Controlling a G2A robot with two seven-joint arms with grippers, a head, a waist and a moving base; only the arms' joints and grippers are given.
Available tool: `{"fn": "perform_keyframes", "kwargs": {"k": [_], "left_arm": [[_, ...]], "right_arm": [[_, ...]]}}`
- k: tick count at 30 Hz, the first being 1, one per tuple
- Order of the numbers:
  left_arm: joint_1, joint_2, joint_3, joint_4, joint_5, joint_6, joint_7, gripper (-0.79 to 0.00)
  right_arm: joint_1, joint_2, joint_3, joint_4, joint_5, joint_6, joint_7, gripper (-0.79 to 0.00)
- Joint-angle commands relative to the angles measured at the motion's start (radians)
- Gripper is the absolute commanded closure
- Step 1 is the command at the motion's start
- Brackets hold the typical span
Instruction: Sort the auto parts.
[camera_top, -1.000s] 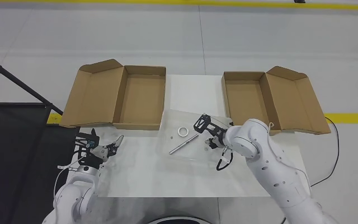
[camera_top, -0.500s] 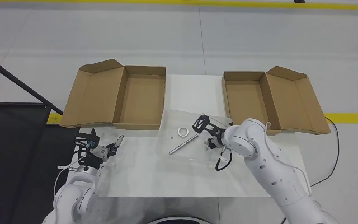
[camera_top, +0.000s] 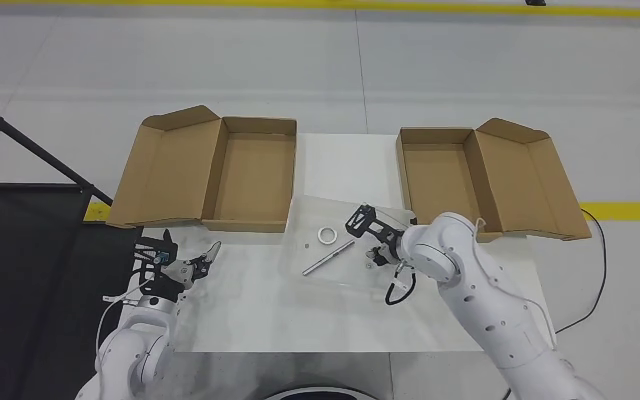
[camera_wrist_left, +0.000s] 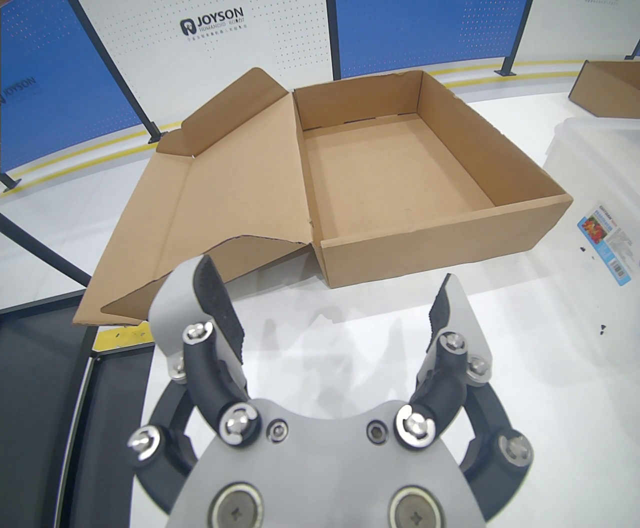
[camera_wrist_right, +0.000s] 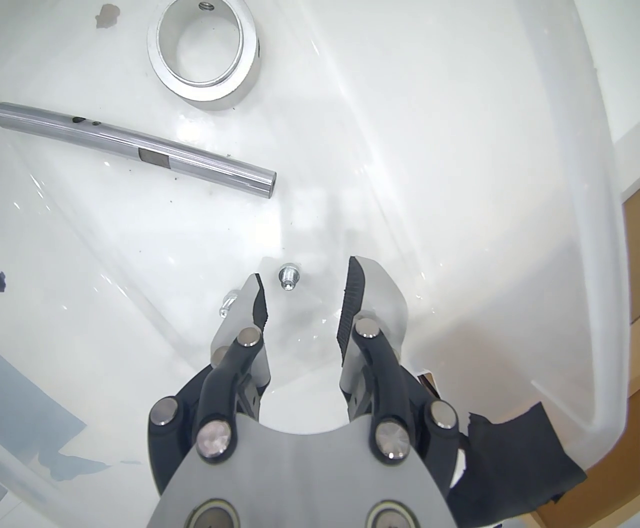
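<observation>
1. Left gripper (camera_wrist_left: 327, 280), spread and empty, has stayed at the desk's (camera_top: 260, 300) left edge.
2. Right gripper (camera_wrist_right: 307, 272), half spread, has barely shifted above a small bolt (camera_wrist_right: 288, 276) in the clear bin (camera_wrist_right: 575, 200); a grasp looks imminent.
3. Rod (camera_wrist_right: 140, 150) and ring (camera_wrist_right: 205, 50) lie beyond, unsorted.

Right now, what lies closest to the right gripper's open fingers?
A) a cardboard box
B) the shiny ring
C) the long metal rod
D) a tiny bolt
D: in the right wrist view a tiny bolt lies right at the tips of the right gripper, while the ring and rod lie farther off in the clear tub.
</observation>
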Motion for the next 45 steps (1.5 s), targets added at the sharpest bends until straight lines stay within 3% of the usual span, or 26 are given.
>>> {"fn": "perform_keyframes", "kwargs": {"k": [1, 10, 16, 21, 23, 33, 37, 43, 45], "left_arm": [[0.0, 0.0, 0.0, 0.0, 0.0, 0.0, 0.0, -0.785], [0.0, 0.0, 0.0, 0.0, 0.0, 0.0, 0.0, -0.785], [0.0, 0.0, 0.0, 0.0, 0.0, 0.0, 0.0, -0.785], [0.0, 0.0, 0.0, 0.0, 0.0, 0.0, 0.0, -0.785], [0.0, 0.0, 0.0, 0.0, 0.0, 0.0, 0.0, -0.785], [0.0, 0.0, 0.0, 0.0, 0.0, 0.0, 0.0, -0.785], [0.0, 0.0, 0.0, 0.0, 0.0, 0.0, 0.0, -0.785], [0.0, 0.0, 0.0, 0.0, 0.0, 0.0, 0.0, -0.785], [0.0, 0.0, 0.0, 0.0, 0.0, 0.0, 0.0, -0.785]], "right_arm": [[0.004, -0.001, -0.005, 0.003, -0.001, 0.004, 0.005, -0.354], [0.007, -0.004, -0.015, 0.017, 0.004, 0.009, 0.004, -0.317], [0.01, -0.005, -0.019, 0.021, 0.01, 0.004, 0.002, -0.132], [0.015, -0.005, -0.023, 0.022, 0.021, -0.011, 0.003, -0.077], [0.018, -0.005, -0.023, 0.025, 0.025, -0.014, 0.004, -0.003], [-0.006, 0.013, 0.058, -0.064, 0.012, 0.004, -0.049, 0.0], [-0.049, 0.031, 0.161, -0.137, 0.024, 0.004, -0.144, 0.0], [-0.168, 0.062, 0.386, -0.187, 0.143, -0.076, -0.422, 0.0], [-0.211, 0.067, 0.438, -0.192, 0.125, -0.027, -0.494, 0.0]]}}
